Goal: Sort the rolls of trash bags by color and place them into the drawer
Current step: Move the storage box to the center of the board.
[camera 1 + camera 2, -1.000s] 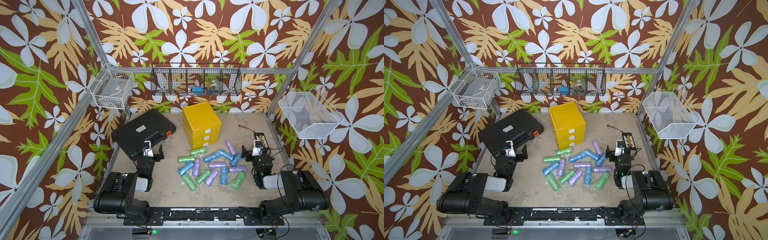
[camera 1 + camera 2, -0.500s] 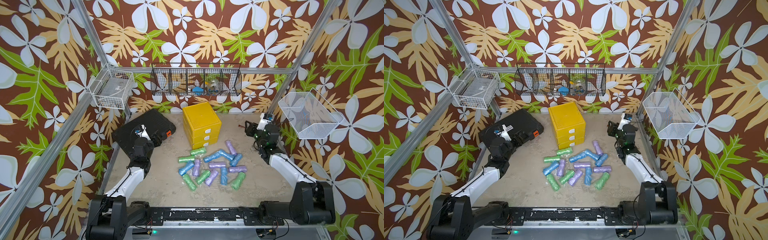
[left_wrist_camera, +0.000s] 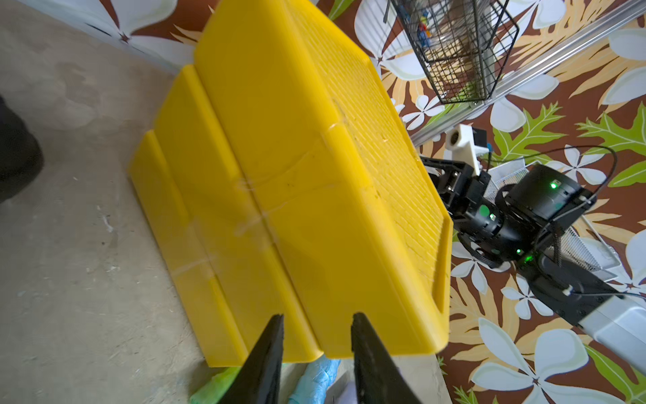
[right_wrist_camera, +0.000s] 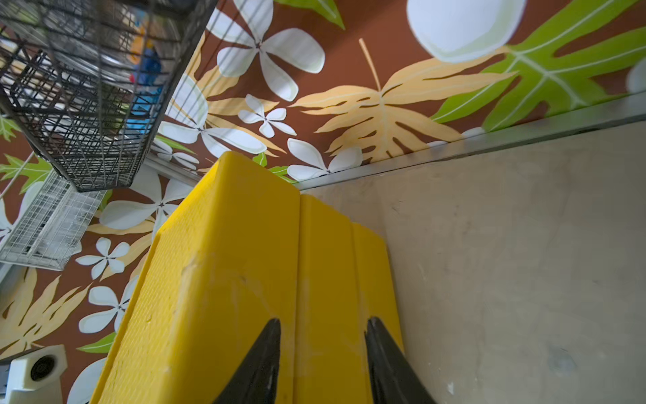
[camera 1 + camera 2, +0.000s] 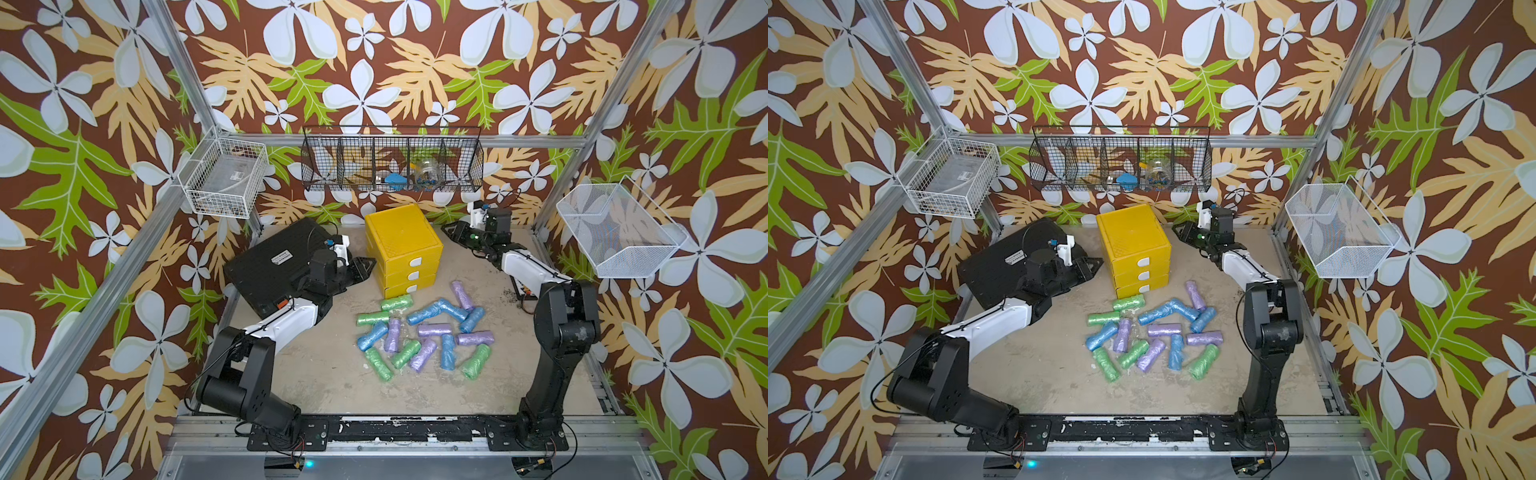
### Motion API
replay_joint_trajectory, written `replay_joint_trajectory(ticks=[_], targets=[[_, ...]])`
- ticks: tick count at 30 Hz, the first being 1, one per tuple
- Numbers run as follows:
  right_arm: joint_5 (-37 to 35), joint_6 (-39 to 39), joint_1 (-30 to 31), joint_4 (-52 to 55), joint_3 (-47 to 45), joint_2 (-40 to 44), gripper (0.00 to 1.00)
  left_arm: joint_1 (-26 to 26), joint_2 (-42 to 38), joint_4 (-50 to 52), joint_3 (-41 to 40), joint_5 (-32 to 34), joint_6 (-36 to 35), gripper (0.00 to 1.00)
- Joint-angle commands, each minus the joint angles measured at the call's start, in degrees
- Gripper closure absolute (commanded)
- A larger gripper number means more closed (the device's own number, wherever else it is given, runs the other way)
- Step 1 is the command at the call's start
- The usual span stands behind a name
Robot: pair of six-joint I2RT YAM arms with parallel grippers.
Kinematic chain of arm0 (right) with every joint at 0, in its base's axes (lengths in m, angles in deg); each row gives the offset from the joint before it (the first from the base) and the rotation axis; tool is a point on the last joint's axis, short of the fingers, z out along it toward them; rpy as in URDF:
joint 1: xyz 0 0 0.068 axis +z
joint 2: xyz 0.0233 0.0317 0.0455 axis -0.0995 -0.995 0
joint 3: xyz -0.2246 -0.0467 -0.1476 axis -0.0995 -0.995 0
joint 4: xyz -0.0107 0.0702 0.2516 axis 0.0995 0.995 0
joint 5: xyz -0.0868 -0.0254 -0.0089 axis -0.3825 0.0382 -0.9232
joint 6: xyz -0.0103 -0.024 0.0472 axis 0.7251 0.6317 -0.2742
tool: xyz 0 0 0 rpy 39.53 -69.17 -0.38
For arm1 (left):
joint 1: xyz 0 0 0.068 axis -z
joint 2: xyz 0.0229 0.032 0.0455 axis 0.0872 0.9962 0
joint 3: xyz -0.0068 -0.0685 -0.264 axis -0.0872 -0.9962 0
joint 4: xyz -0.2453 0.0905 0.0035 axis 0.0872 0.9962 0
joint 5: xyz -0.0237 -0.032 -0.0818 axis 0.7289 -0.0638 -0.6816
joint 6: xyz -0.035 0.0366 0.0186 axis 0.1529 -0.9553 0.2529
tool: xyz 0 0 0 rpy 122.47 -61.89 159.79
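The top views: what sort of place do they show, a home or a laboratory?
Probably a robot test cell, not a home: the left arm and right arm stand on a front rail, and an aluminium frame holds printed floral walls and a wire basket.

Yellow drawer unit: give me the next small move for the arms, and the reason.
Probably bring the left gripper and right gripper inward onto the sides of the yellow drawer unit to brace it. Both point at its side walls with jaws apart and empty, all three drawers are shut, and the rolls lie unsorted in front.
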Motion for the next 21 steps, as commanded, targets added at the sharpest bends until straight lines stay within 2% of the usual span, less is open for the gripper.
replay_joint_trajectory(ticks=[1,5,9,21], targets=[[5.6,-3.1,1.4,-1.0,2.4,-2.6,0.58,1.4,3.0,-0.2,2.9,-1.9,0.7,0.64],[8.7,-3.1,3.1,-2.5,3.5,-4.9,0.57,3.1,5.2,0.2,5.1,-2.7,-0.3,0.65],[13.2,-2.9,4.5,-4.9,2.9,-6.0,0.57,3.7,3.3,-0.1,2.9,-1.9,-0.3,0.65],[21.4,1.6,8.8,-8.0,-2.0,-4.9,0.57,4.1,-12.8,-1.5,-11.1,1.4,-0.1,0.64]])
